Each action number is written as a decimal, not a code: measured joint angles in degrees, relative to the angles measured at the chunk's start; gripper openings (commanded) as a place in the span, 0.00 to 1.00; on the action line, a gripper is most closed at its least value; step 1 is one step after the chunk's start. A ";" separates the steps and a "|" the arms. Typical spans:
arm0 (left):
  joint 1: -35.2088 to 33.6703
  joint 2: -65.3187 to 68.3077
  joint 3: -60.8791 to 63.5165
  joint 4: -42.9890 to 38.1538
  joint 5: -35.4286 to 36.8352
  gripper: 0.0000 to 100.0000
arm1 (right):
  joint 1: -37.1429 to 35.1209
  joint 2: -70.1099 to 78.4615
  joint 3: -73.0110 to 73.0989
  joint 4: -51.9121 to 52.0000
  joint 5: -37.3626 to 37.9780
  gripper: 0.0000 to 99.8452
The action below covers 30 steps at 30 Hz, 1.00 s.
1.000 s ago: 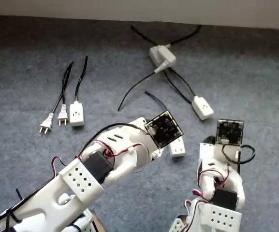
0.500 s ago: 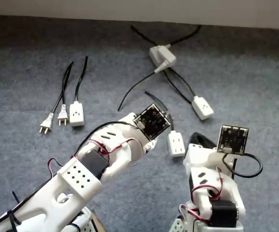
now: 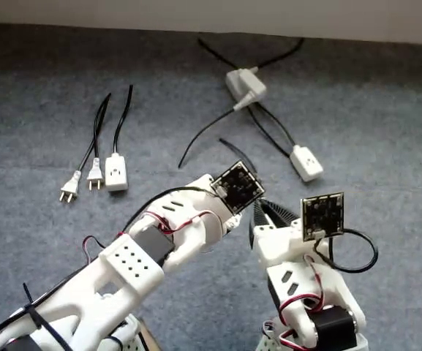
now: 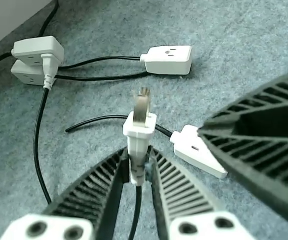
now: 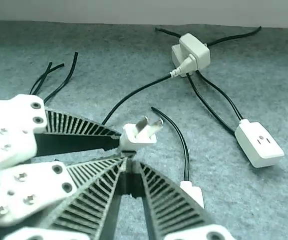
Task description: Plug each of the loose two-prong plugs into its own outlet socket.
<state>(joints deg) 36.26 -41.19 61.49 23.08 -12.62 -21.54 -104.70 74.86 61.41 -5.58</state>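
Note:
My left gripper is shut on a white two-prong plug, whose prongs point away from the wrist. The plug hangs well above the carpet. A white outlet socket lies right beside it, its far end under a black finger of my right gripper. My right gripper sits a little higher than the held plug. Its tips are together with nothing seen between them, and that socket lies beside one finger. In the high view my right gripper covers this socket.
Two loose plugs and a socket lie at the far left. Another free socket lies at right. A plug and socket joined together sit at the back. Black cords cross the carpet between them.
My right arm has swung left and forward, coming in beside the held plug and covering the near socket. My left arm shifted slightly, still holding the plug.

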 measured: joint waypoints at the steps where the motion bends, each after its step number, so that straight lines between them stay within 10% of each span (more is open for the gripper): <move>1: 0.18 0.00 0.00 0.00 0.00 0.01 | 0.00 -0.09 0.18 -0.53 0.00 0.01; 30: 5.36 0.44 0.00 -1.05 0.00 0.01 | 5.98 0.18 8.44 -21.19 -0.09 0.01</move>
<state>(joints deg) 41.63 -40.75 61.49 22.02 -12.62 -15.56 -104.53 83.30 40.22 -5.67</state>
